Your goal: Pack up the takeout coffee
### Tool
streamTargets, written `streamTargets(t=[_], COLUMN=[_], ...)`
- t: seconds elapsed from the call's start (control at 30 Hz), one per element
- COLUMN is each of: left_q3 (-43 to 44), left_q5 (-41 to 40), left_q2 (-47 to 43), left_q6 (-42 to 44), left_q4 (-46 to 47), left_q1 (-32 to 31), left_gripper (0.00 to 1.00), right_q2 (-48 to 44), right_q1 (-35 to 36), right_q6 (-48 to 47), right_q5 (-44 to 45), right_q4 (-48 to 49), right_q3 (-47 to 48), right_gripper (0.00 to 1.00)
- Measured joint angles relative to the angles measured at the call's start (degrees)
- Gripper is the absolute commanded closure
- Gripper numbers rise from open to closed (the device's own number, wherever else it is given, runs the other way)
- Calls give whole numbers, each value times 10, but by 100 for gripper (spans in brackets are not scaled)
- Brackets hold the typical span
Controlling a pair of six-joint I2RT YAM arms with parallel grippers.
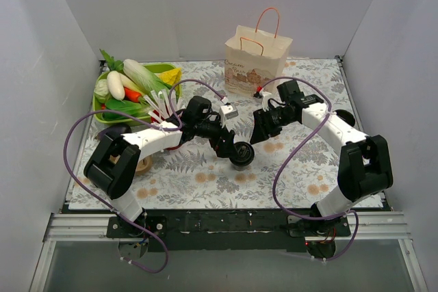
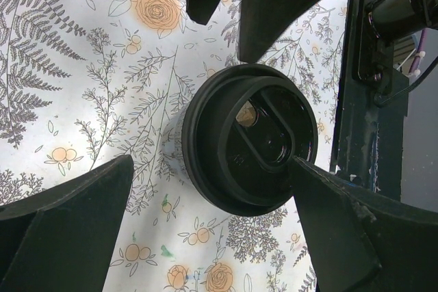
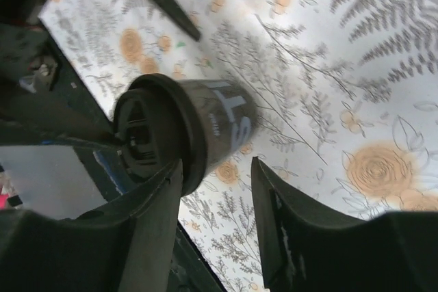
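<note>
The takeout coffee (image 1: 241,153) is a small greyish cup with a round black lid, standing upright on the flowered cloth near the table's middle. Seen from above, the takeout coffee (image 2: 250,138) sits between the wide-apart fingers of my left gripper (image 2: 211,162), and the right fingertip (image 2: 321,189) reaches the lid's rim without clamping it. My right gripper (image 3: 217,163) hangs just right of the cup (image 3: 188,128); its jaws are apart with cloth and part of the lid between them. Its left finger (image 3: 154,217) overlaps the lid's edge in that view.
A paper bag (image 1: 254,59) with orange handles stands open at the back centre. A green basket (image 1: 159,69) full of vegetables sits at the back left. A tan roll (image 1: 143,164) lies by the left arm. White walls close in three sides.
</note>
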Motion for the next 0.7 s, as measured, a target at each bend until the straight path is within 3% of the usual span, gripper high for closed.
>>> streamTargets(t=[0.07,0.3,0.7], left_q3=[0,0,1], left_q5=[0,0,11], left_q2=[0,1,7], left_q6=[0,-4,-15], left_q4=[0,0,0], left_q1=[0,0,0], left_gripper=[2,2,2], right_q2=[-1,-3,48], right_q1=[-3,-6,-6], right_q6=[-7,-21,-24], right_q5=[-34,-135,-146], right_q4=[-5,-10,-5], right_q3=[7,10,10], right_gripper=[37,34,34])
